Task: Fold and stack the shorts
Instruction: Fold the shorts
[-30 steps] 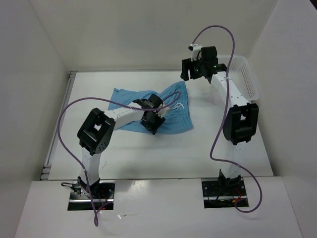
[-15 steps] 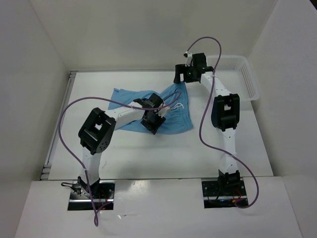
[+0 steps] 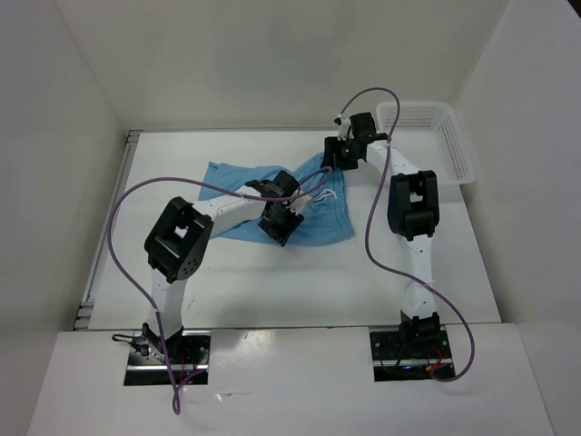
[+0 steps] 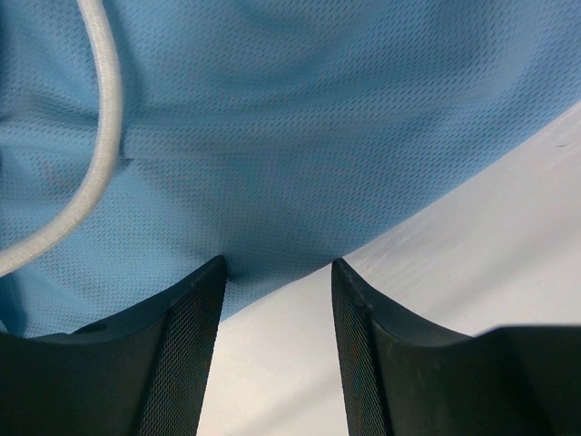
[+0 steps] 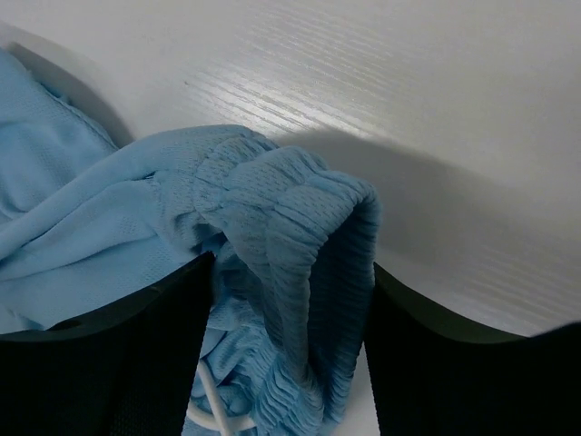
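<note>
Two grippers, fingers wide: R right gripper (image 5: 290, 300) had swung from white plastic mesh basket (image 3: 461, 145) to straddle waistband of light sky-blue fabric shorts (image 3: 327, 218) mid-surface; L left gripper (image 4: 277, 272) straddled hem. Fold grasp prob. next.

Left gripper (image 4: 278, 265) and right gripper (image 5: 289, 263) both extend forward, fingers (image 4: 186, 354) parted.

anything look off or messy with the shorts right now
The shorts lie skewed and rumpled rather than flat. At their far corner the waistband is bunched and curled over itself between the open fingers of the right hand, and the white drawstring trails loose across the fabric. Nothing looks torn or spilled.
</note>
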Controlling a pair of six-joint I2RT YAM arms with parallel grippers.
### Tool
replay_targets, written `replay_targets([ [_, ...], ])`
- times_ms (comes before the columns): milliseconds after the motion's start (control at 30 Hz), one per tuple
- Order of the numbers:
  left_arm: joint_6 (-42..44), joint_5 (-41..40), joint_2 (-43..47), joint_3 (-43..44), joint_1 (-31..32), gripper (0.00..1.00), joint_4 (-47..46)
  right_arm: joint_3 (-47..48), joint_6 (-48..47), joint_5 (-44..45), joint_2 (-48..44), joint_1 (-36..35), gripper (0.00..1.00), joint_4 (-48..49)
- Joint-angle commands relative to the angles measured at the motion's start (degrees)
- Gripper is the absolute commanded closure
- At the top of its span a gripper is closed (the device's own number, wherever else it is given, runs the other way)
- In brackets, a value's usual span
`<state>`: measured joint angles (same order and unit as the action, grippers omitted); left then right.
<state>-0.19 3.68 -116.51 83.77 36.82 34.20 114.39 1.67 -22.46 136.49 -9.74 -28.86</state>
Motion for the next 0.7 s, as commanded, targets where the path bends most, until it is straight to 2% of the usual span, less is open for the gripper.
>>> replay_targets([
  [0, 0.2, 0.4, -3.6, -0.3, -0.1, 0.42, -0.7, 0.8, 1.3, 1.4, -4.4, 0.2, 0.34, 1.4],
  [100, 0.2, 0.4, -3.6, -0.3, -0.1, 0.42, -0.7, 2.3, 1.3, 1.9, -4.4, 0.2, 0.34, 1.4],
  [233, 0.2, 0.4, -3.6, -0.3, -0.1, 0.42, -0.7, 3.7, 0.6, -0.1, -3.9, 0.2, 0.2, 1.9],
  [300, 0.2, 0.4, -3.6, -0.3, -0.1, 0.42, -0.7, 4.4, 0.1, -2.5, -3.2, 0.2, 0.2, 1.9],
  [433, 0.2, 0.4, -3.6, -0.8, -0.1, 0.42, -0.7, 5.8, 0.1, -2.5, -2.7, -0.3, 0.33, 1.9],
  [533, 0.2, -0.3, -3.6, -0.8, -0.1, 0.42, -0.7, 5.8, 0.1, -3.0, -2.7, -0.3, 0.38, 1.9],
  [633, 0.2, -0.3, -3.6, -0.8, -0.1, 0.42, -0.7, 5.8, 0.1, -3.0, -2.7, -0.3, 0.53, 1.9],
  [667, 0.2, -0.3, -3.6, -0.8, -0.1, 0.42, -0.7, 5.8, 0.1, -3.0, -2.7, -0.3, 0.64, 1.9],
])
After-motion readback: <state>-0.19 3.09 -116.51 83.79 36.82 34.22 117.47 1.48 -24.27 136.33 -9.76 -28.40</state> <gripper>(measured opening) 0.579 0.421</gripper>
